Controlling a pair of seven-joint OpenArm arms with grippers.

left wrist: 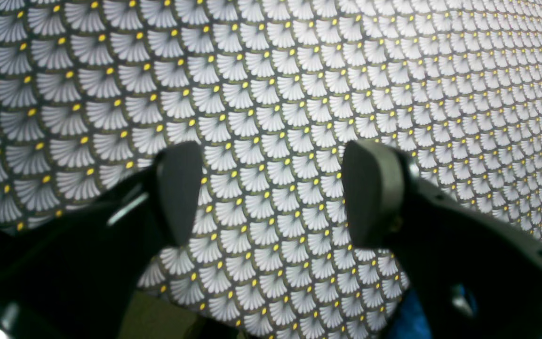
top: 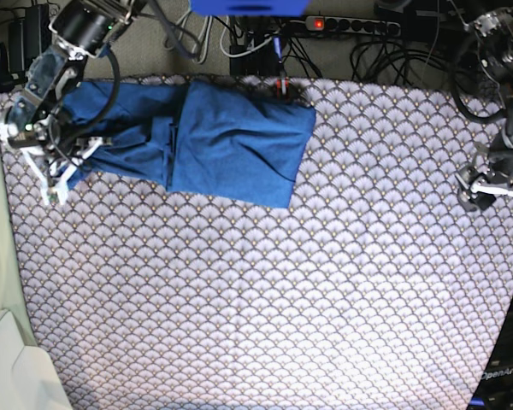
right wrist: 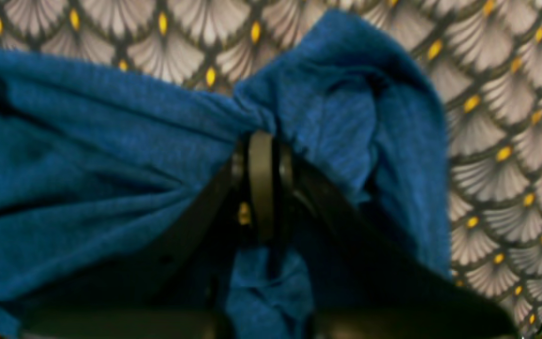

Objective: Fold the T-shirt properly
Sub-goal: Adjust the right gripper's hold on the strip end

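The shirt (top: pixel 214 141) lies at the bench's (top: pixel 325 299) eleven o'clock corner, long axis nine to three. The right claw (right wrist: pixel 261 141) is clamped on its nine o'clock end; the left claw (left wrist: pixel 271 193) gapes empty, far off at three.

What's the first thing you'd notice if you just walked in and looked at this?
The big blue T-shirt lying partly folded at the far left of the scallop-patterned cloth. At its left end the right gripper is shut on a bunch of the blue fabric. The left gripper hovers open over bare cloth, holding nothing.
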